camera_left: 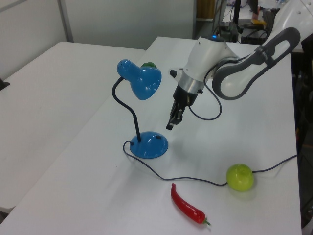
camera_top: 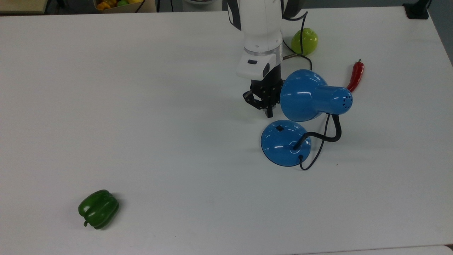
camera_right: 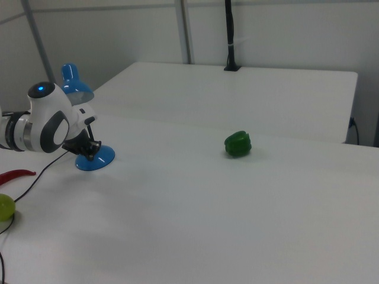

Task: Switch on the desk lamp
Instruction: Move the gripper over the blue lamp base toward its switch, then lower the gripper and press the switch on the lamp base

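Fingers (camera_top: 269, 114) pressed together above the desk lamp (camera_top: 285, 143) base; left view shows a clear gap.

desk lamp (camera_top: 311, 97) | glossy blue | upright | shade tilted | seemingly unlit

On the white tabletop (camera_top: 141, 106) the gripper (camera_top: 269, 114), fingers together and pointing down, hangs just at 11 o'clock of the blue desk lamp (camera_top: 304, 117) base, with a green apple (camera_top: 304, 41) and red chili pepper (camera_top: 356, 75) beyond and a green bell pepper (camera_top: 98, 209) far toward 8 o'clock.
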